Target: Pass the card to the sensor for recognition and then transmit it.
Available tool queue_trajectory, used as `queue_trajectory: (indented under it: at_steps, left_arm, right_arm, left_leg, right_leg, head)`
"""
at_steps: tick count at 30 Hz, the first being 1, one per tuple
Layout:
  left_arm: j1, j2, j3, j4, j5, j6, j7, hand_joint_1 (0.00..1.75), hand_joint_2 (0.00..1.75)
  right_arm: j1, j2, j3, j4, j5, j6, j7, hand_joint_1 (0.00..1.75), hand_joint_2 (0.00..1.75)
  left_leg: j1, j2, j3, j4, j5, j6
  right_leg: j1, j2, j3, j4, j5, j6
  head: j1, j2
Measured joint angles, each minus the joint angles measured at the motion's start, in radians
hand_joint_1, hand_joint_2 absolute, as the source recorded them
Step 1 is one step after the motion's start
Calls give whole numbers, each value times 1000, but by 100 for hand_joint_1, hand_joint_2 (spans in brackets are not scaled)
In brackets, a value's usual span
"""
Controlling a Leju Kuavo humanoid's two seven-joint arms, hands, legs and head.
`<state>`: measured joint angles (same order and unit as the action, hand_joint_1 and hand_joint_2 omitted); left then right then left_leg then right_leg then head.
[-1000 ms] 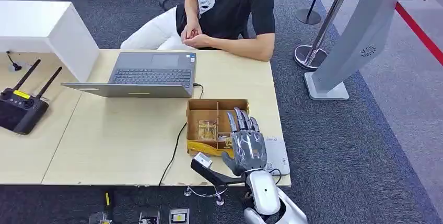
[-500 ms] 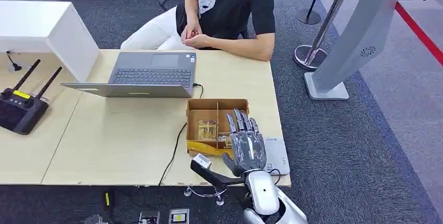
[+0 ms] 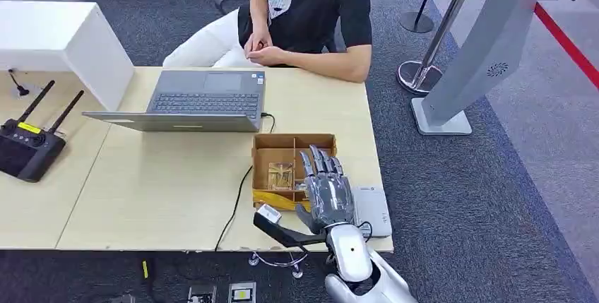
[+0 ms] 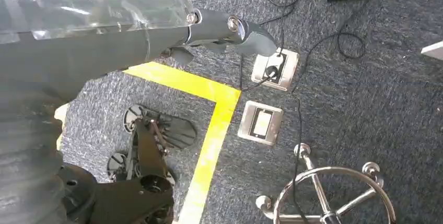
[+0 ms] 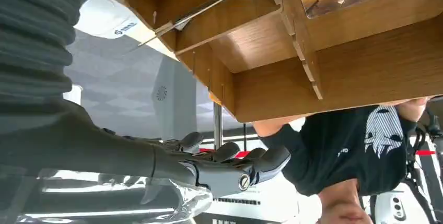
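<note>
left hand [image 4: 230,28]: hanging floorward, grasp unreadable | printed card [image 3: 280,174]: flat in brown wooden divided box [image 3: 263,149], desk's near-right part | right hand [image 3: 326,188]: fingers spread, empty, above box, likely reaching for card | white flat sensor pad [image 3: 372,208]: near-right corner, awaiting card

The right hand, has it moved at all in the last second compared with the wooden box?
Yes. The right hand has slid slightly toward the robot's left and forward over the wooden box, uncovering more of the white sensor pad.
</note>
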<state>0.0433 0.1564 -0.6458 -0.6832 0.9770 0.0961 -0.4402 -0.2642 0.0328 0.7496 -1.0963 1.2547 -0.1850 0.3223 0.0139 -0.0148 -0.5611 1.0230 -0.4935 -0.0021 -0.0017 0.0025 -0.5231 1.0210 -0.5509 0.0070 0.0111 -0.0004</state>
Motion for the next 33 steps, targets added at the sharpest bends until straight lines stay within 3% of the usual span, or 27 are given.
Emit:
queue_trajectory:
  at_steps: [13,33]
  left_arm:
    - [9,0,23,-13,-7,3,0,0,175]
    - [11,-1,32,-13,-33,0,0,0,175]
  right_arm:
    - [-34,17,12,87,-5,-11,3,0,175]
    - [-30,9,12,104,0,-19,31,0,175]
  left_leg:
    - [0,0,0,0,0,0]
    - [0,0,0,0,0,0]
  right_leg:
    - [0,0,0,0,0,0]
    - [0,0,0,0,0,0]
  head:
    - [0,0]
    - [0,0]
